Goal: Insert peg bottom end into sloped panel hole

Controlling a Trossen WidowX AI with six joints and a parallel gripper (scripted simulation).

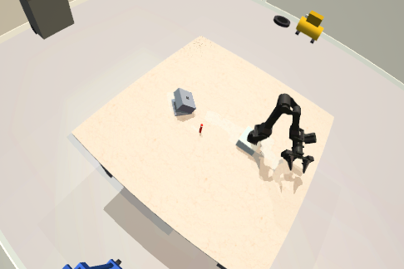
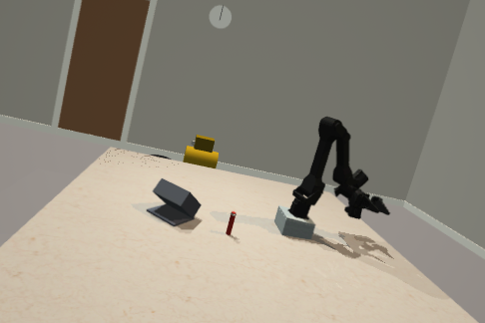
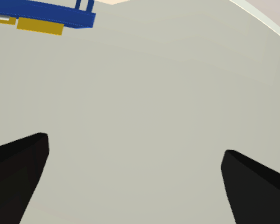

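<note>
Peg (image 1: 201, 129) (image 2: 231, 223) upright on the surface (image 1: 224, 194) (image 2: 150, 278), near the sloped panel (image 1: 184, 100) (image 2: 177, 197); your fingers (image 1: 299, 170) (image 2: 379, 211) are spread, released; you're at the pickup step, so swing over and straddle it.

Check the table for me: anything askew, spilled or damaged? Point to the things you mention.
Dark specks (image 1: 199, 45) (image 2: 122, 158) are scattered over the table's far corner; whether dirt or surface marks, I cannot tell. Otherwise nothing stands out: the red peg (image 1: 201, 129) (image 2: 231, 223) stands upright.

open space around red peg (image 1: 200, 129) (image 2: 231, 223), panel (image 1: 184, 101) (image 2: 177, 198) nearby
</note>
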